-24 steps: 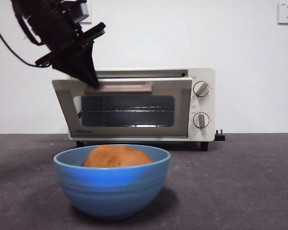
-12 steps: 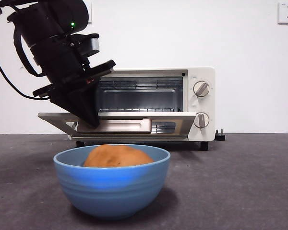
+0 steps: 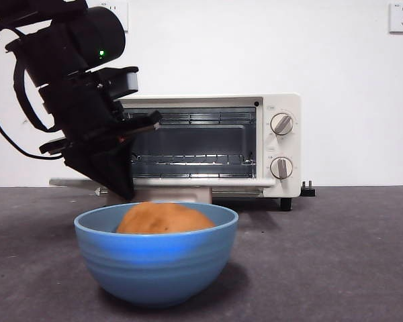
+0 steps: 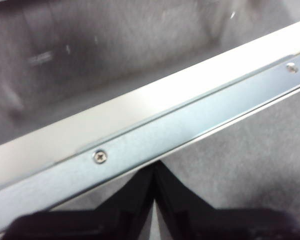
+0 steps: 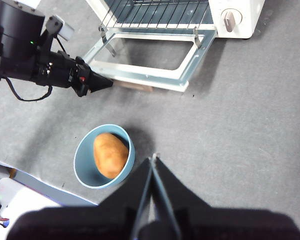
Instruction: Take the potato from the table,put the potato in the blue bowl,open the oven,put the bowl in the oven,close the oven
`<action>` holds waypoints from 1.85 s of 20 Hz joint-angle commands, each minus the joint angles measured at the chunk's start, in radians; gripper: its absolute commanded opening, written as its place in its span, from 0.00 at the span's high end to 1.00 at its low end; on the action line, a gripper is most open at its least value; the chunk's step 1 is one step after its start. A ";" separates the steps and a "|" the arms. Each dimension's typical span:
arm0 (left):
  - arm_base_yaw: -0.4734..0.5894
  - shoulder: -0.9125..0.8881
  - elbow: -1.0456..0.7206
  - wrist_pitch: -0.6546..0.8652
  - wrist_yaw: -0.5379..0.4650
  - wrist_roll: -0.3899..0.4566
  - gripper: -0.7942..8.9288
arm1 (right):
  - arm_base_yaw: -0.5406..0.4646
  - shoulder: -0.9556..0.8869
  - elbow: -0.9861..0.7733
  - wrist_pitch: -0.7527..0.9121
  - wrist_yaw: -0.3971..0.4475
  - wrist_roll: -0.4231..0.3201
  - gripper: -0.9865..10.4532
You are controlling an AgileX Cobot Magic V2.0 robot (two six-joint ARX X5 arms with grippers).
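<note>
The potato [image 3: 164,218] [image 5: 110,155] lies in the blue bowl [image 3: 154,268] [image 5: 81,161], which stands on the table [image 3: 336,255] in front of the oven [image 3: 282,144] [image 5: 240,15]. The oven's door [image 3: 221,181] [image 5: 150,77] hangs nearly level, not yet fully open, with the wire rack showing inside. My left gripper [image 3: 124,189] [image 4: 154,167] [image 5: 106,84] is shut, its tip at the door's front edge beside the beige handle [image 3: 181,195]. My right gripper [image 5: 152,161] is shut and holds nothing, high above the table beside the bowl.
The open door reaches toward the bowl and leaves a short gap of table between them. A black plug [image 3: 307,190] sits at the oven's right foot. Bare table stretches to the right of the bowl. The table's edge [image 5: 35,182] runs near the bowl.
The oven door has swung down from nearly shut to nearly level. My left gripper came down and forward with the door's edge. Bowl and potato have not moved.
</note>
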 commanded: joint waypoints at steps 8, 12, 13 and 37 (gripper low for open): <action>-0.018 -0.038 0.000 -0.087 0.048 0.050 0.92 | -0.001 0.009 -0.008 -0.029 0.001 -0.018 0.92; -0.031 -0.212 0.000 -0.243 0.050 0.051 0.92 | 0.000 0.101 -0.008 -0.152 -0.027 -0.028 0.91; -0.035 -0.264 0.000 -0.300 0.063 0.051 0.92 | 0.000 0.139 -0.008 -0.163 -0.061 -0.048 0.91; -0.083 -0.821 0.000 -0.921 0.164 0.040 0.92 | 0.283 0.896 -0.007 0.328 -0.087 0.113 0.64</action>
